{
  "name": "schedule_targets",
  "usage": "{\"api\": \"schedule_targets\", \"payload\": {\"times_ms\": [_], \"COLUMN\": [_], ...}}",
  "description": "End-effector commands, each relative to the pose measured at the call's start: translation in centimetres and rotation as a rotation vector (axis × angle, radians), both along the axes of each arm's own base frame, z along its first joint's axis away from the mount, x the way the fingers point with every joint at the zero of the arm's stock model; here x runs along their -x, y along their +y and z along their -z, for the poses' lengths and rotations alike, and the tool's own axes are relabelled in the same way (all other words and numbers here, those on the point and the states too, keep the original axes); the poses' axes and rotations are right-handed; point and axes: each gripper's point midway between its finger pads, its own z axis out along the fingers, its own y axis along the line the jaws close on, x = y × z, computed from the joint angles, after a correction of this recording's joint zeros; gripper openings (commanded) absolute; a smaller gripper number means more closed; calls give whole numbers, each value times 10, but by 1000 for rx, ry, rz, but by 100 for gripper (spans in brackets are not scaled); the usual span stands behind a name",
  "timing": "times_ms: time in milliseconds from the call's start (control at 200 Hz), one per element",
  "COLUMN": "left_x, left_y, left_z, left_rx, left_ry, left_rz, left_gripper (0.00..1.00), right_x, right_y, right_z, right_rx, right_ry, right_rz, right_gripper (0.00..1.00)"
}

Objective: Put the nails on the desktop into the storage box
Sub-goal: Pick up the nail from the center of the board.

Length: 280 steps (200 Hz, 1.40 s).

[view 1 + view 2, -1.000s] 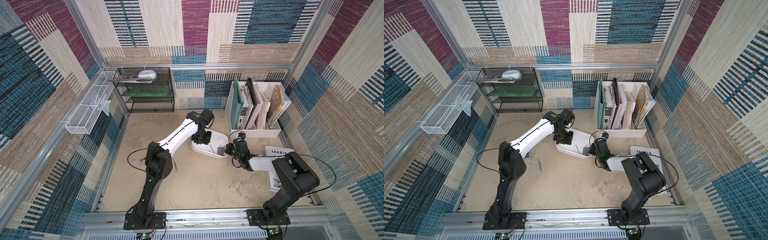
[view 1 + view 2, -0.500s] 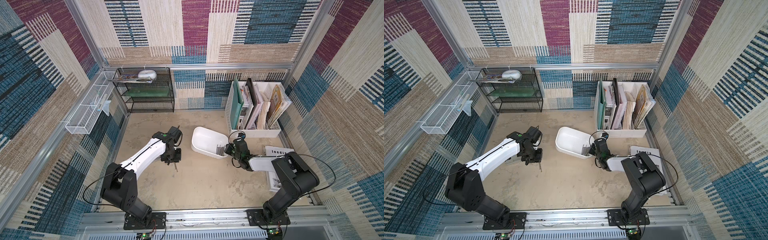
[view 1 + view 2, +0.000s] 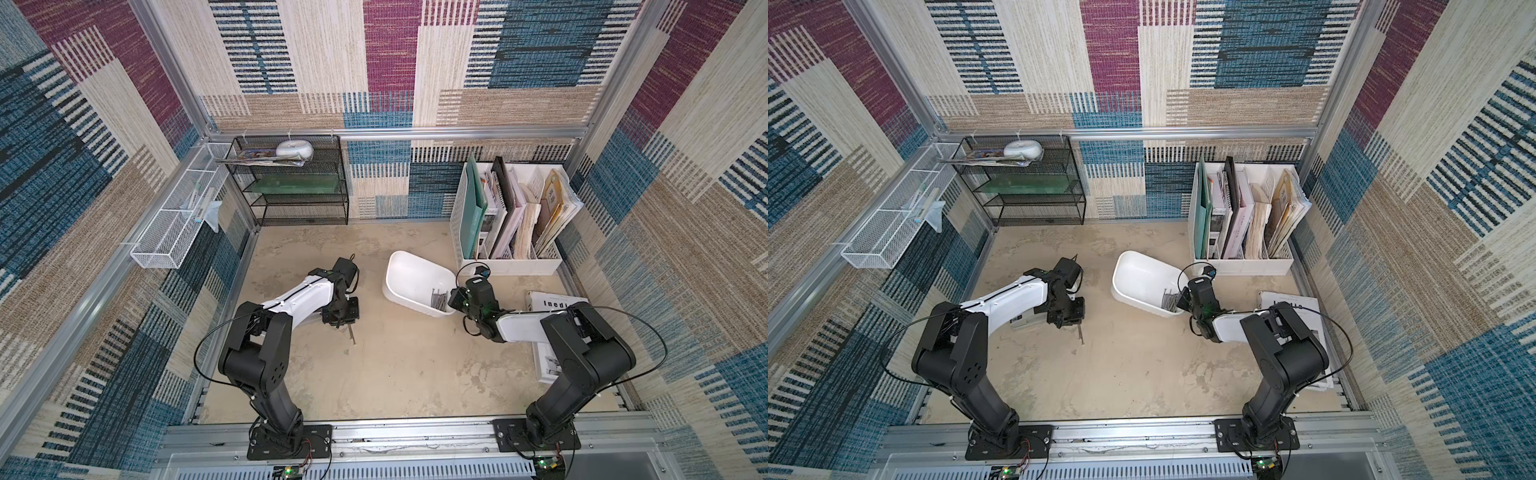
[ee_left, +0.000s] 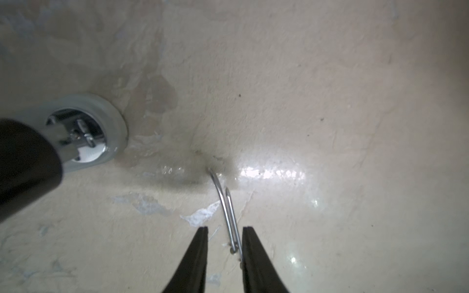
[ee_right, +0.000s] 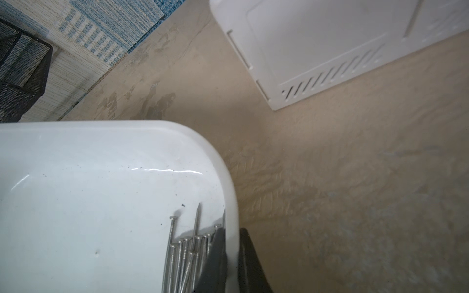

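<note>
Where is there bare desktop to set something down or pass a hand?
Free: the wide front-centre desktop between the left arm and right arm; also the back strip between the rack and file holder. Crowded: right side, where the box, right gripper, file holder and booklet sit close; left of centre, two nails lie between the left gripper's jaws.

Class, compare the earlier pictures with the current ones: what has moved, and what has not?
The left gripper swung from over the storage box back to the desktop and now straddles two loose nails, jaws narrowing. The right gripper stays clamped on the box wall; the box and its stored nails have not moved.
</note>
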Motion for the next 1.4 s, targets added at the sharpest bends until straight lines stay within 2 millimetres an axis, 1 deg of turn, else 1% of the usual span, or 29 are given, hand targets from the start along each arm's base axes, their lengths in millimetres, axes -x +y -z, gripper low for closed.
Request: {"api": "schedule_targets", "payload": {"times_ms": [0,170,336,396,506,581,766,881,952,1062,1127,1397], "left_x": [-6,-7,-9,-9,-10,-10,-12,-14,-14,-14,-14,-12], "left_y": [-2,5,6,10,10,13,18,19,20,18,17,13], "left_z": [5,18,24,26,28,29,33,35,36,36,34,12], "left_rx": [10,-27,-34,-53,-49,-65,-79,-81,-84,-75,-70,-33], "left_ry": [2,32,38,43,42,42,45,48,51,51,47,11], "left_rz": [-9,-18,-22,-26,-24,-29,-39,-38,-36,-34,-31,-11], "left_gripper": [28,26,26,25,25,24,15,6,4,0,0,0], "right_x": [11,11,12,11,12,12,11,12,12,13,13,13], "right_y": [-1,-1,0,0,0,0,1,1,1,1,1,2], "right_z": [18,20,22,22,22,23,23,24,24,25,25,26], "right_rx": [32,40,42,40,45,44,41,42,39,38,37,32], "right_ry": [75,76,80,80,81,81,82,84,84,88,88,91], "right_rz": [-24,-29,-32,-32,-34,-35,-41,-42,-42,-42,-41,-42], "right_gripper": [0,0,0,0,0,0,0,0,0,0,0,0]}}
